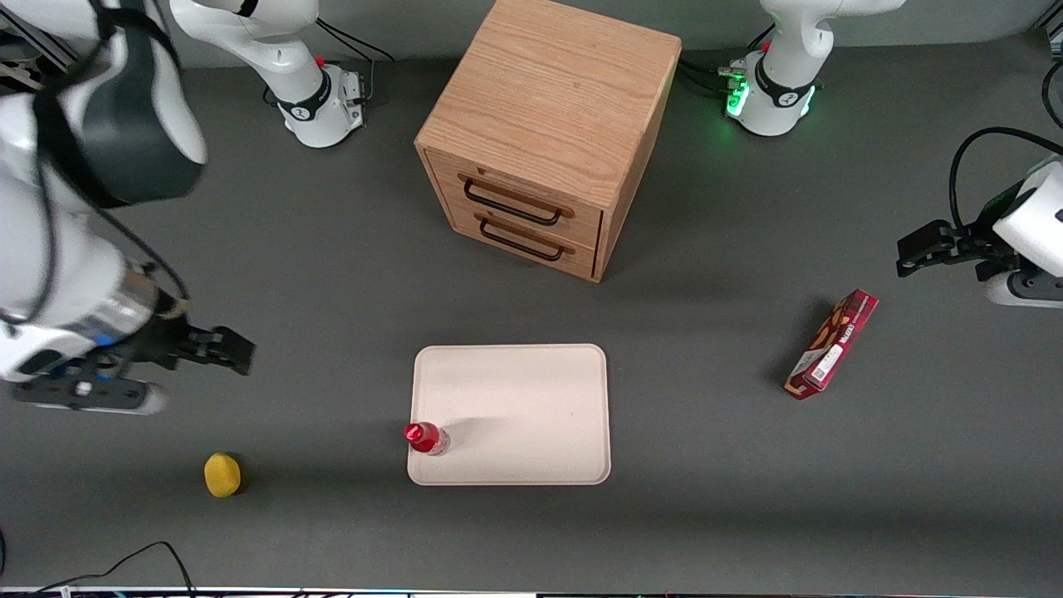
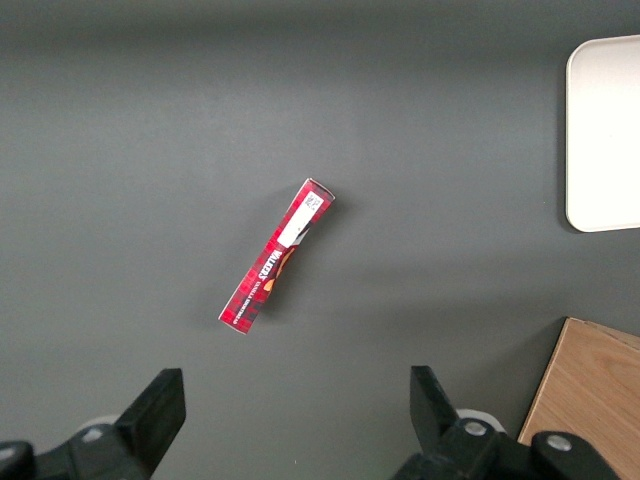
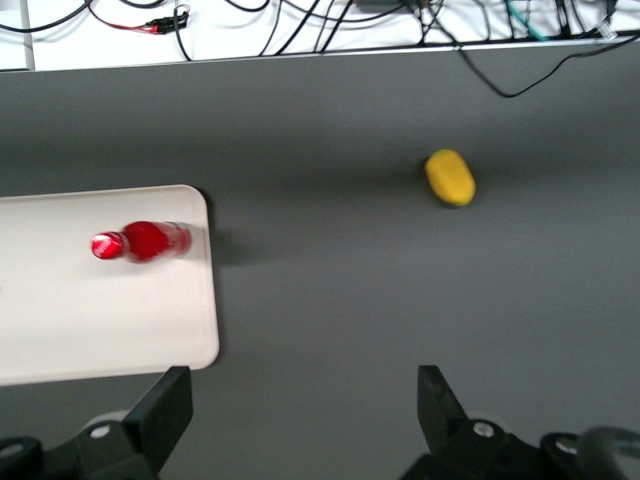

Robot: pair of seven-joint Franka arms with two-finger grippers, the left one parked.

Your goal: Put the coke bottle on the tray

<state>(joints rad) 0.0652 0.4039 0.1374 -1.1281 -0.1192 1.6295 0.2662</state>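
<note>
Coke bottle (image 1: 427, 438) is standing upright on the tray (image 1: 531, 399), at its corner toward the working arm.
We are judging placement done; our pincer (image 1: 217, 349) is hanging apart, empty, above the desk (image 1: 747, 498), well clear.

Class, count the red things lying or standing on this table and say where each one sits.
2. The coke bottle stands on the tray, at its corner nearest the open claw. The snack box lies toward the parked arm's end.
</note>
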